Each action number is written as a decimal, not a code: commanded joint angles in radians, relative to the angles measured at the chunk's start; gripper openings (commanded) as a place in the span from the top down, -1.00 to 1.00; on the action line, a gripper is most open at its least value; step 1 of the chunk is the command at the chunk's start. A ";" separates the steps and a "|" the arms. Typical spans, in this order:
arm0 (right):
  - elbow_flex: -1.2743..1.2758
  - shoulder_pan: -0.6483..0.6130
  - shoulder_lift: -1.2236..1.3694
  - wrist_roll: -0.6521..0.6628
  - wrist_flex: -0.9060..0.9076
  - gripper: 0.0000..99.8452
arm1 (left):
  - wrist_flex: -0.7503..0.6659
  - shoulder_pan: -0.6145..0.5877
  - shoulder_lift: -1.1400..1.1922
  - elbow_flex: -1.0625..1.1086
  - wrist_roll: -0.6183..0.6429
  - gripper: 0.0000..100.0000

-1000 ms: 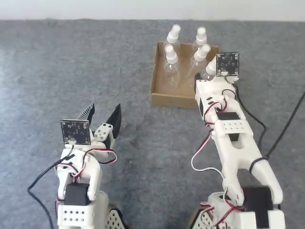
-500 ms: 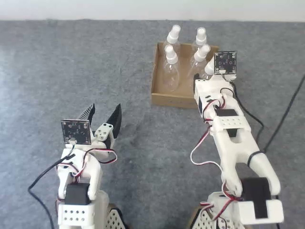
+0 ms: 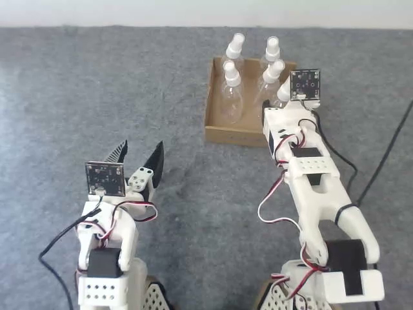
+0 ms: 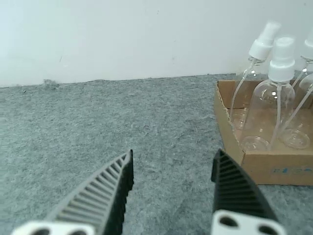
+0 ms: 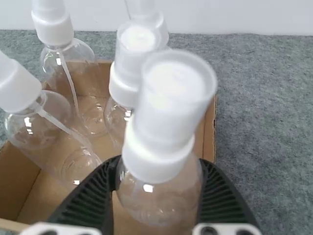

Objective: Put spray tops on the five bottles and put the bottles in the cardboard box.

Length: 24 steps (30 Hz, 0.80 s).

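This looks like a robotics lab bench. A counter (image 3: 77, 97) covered in plain grey felt fills the frame, with a bare white wall (image 3: 129, 11) along the top edge. Small white arms stand at lower left (image 3: 106, 258) and lower right (image 3: 319, 194), with loose wires (image 3: 132, 206) and bare circuit-board cameras (image 3: 105, 179).

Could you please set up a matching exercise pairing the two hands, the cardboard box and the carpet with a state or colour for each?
Things:
1. left hand
2. right hand
3. cardboard box
4. carpet

States:
A. grey
B. shut on a bottle
C. open, holding nothing
D. bottles standing inside

Pairs: 1-C, 2-B, 3-D, 4-A.
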 commanded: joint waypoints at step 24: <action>-0.084 0.025 0.067 -0.008 -0.025 0.85 | -0.028 -0.002 -0.025 -0.008 -0.012 0.51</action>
